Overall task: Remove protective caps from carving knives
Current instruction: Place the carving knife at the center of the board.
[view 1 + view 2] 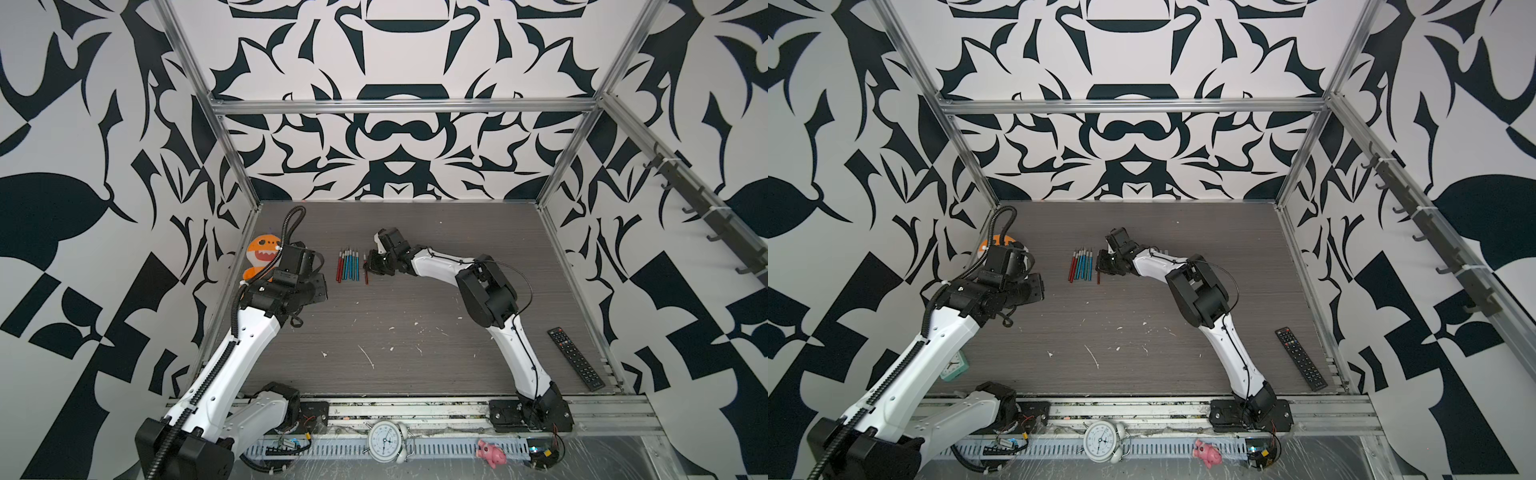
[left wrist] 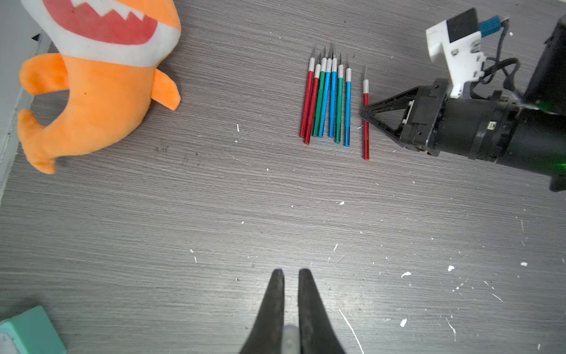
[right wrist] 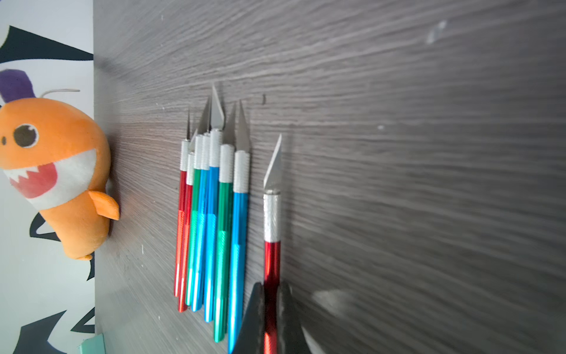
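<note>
Several carving knives (image 1: 348, 266) with red, green and blue handles lie side by side at the middle back of the table, also in the left wrist view (image 2: 327, 101) and the right wrist view (image 3: 214, 214); their grey blades are bare. One red carving knife (image 3: 272, 220) sits apart just right of the row, and my right gripper (image 3: 271, 286) is shut on its handle; it is also in a top view (image 1: 371, 266). My left gripper (image 2: 289, 272), left of the row, is shut on a small whitish protective cap (image 2: 290, 335) deep between its fingers.
An orange plush toy (image 1: 262, 257) lies by the left wall. A black remote control (image 1: 575, 358) lies near the right edge, a teal clock (image 1: 955, 365) near the left arm. White flecks dot the table. A white alarm clock (image 1: 386, 440) and a pink toy (image 1: 492, 453) sit off the front.
</note>
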Robot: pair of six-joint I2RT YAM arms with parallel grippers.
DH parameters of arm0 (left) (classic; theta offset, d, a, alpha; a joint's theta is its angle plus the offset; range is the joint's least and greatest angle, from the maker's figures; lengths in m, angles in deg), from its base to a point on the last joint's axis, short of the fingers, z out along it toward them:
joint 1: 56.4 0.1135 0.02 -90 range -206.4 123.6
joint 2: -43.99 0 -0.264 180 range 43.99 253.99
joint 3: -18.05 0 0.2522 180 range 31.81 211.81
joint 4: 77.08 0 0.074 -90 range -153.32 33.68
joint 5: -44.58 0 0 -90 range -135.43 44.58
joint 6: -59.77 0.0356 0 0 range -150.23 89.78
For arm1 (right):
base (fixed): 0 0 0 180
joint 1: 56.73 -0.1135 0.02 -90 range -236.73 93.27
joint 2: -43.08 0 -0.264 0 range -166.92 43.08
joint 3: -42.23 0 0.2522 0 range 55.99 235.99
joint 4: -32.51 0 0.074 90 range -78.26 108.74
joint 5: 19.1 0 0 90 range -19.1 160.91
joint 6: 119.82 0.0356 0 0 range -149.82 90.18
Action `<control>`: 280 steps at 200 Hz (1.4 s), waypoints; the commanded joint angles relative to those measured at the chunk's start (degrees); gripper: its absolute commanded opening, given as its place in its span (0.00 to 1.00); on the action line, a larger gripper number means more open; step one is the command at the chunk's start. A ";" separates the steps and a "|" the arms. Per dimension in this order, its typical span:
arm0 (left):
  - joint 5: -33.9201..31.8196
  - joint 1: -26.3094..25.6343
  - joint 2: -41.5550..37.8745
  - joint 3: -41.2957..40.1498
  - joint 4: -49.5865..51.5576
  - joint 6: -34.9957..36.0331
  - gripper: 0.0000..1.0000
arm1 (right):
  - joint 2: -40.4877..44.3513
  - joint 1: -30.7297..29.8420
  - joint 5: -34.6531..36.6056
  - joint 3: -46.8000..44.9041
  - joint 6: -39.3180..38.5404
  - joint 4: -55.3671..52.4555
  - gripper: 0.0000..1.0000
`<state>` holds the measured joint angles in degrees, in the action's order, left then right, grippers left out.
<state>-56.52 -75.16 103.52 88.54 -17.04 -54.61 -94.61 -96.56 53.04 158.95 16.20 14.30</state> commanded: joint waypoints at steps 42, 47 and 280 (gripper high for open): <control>-0.34 0.13 -0.53 -0.15 1.52 0.40 0.00 | -4.52 -0.51 0.47 4.68 1.19 -6.02 0.00; -0.34 0.13 -0.51 -0.17 1.53 0.47 0.00 | -4.64 -0.51 0.62 4.89 1.16 -6.33 0.00; 4.99 -4.21 8.51 3.93 -1.27 -5.40 0.00 | 42.06 1.13 11.30 -15.28 -12.39 -11.38 0.79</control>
<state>-51.82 -77.35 110.17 89.26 -17.67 -57.32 -59.81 -96.10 59.33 150.86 7.52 3.22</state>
